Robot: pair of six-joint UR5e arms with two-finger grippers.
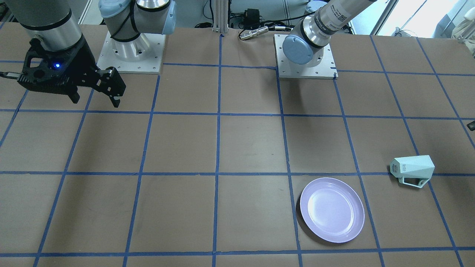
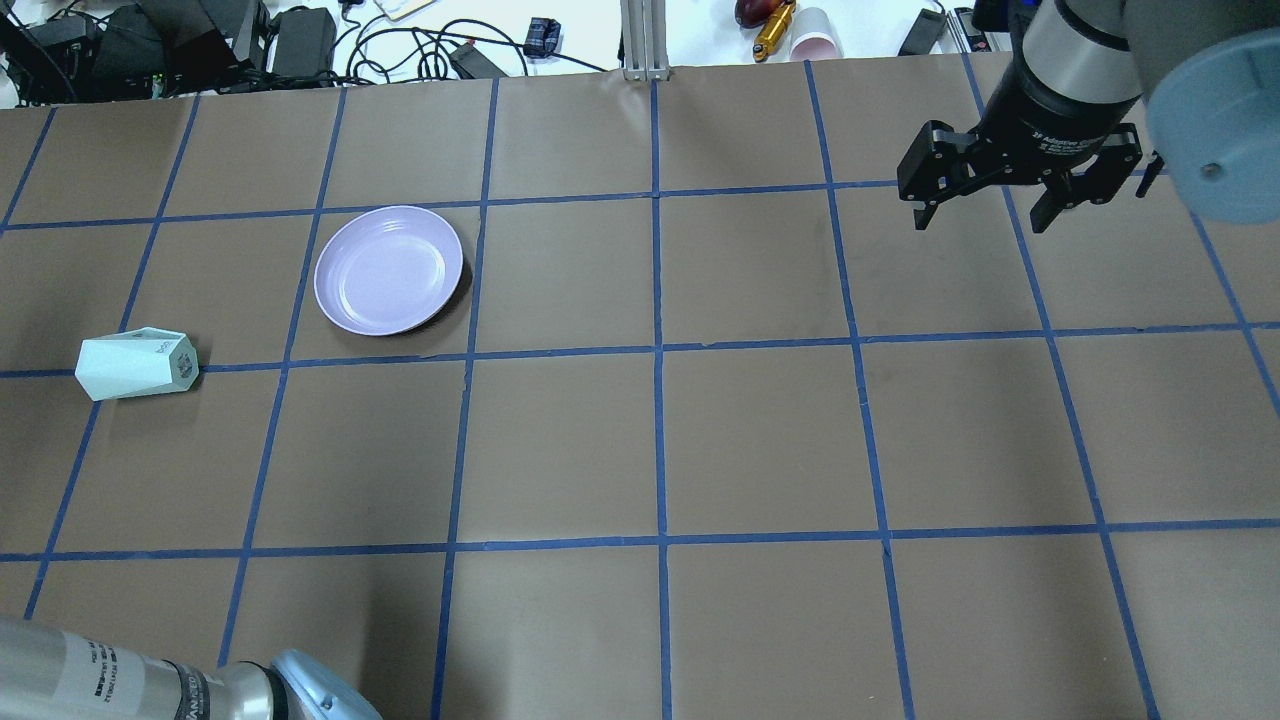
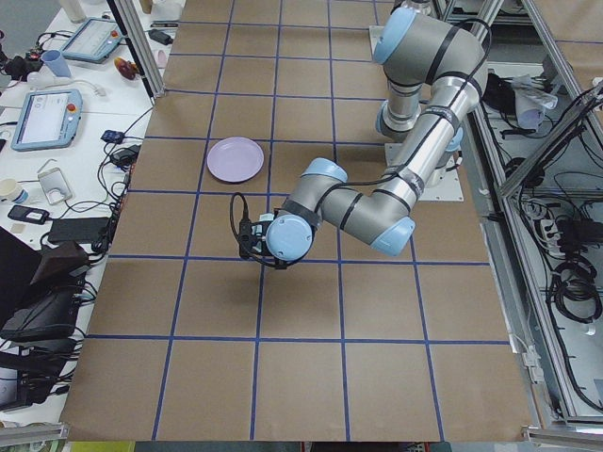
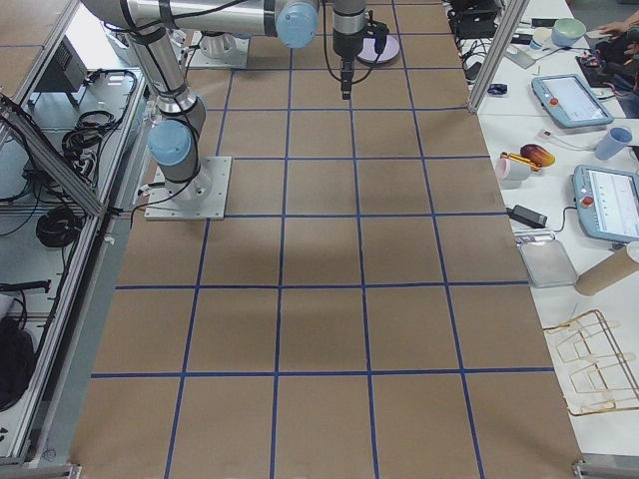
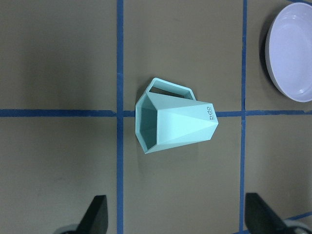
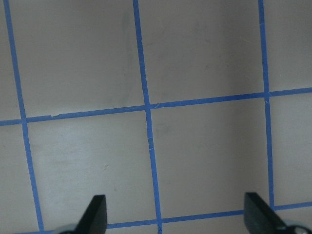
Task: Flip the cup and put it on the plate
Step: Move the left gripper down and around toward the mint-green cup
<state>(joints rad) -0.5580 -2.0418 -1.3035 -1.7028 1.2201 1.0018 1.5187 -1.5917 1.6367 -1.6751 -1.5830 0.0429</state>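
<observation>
Start: cup (image 2: 137, 363) lies on side on counter (image 2: 760, 440), left edge of overhead view, plate (image 2: 388, 268) near, up-right of it. Left gripper (image 5: 178, 217) hangs above cup, jaws apart (nothing held); right gripper (image 2: 985, 205) jaws apart too. Next: drop down, grab cup

I am looking at the brown paper-covered surface (image 2: 760, 440), gridded in blue tape (image 2: 657, 300). The mint-green cup (image 2: 137, 364) is lying on its side across a tape line, and the lilac plate (image 2: 388, 269) is sitting flat nearby, apart from it.
</observation>
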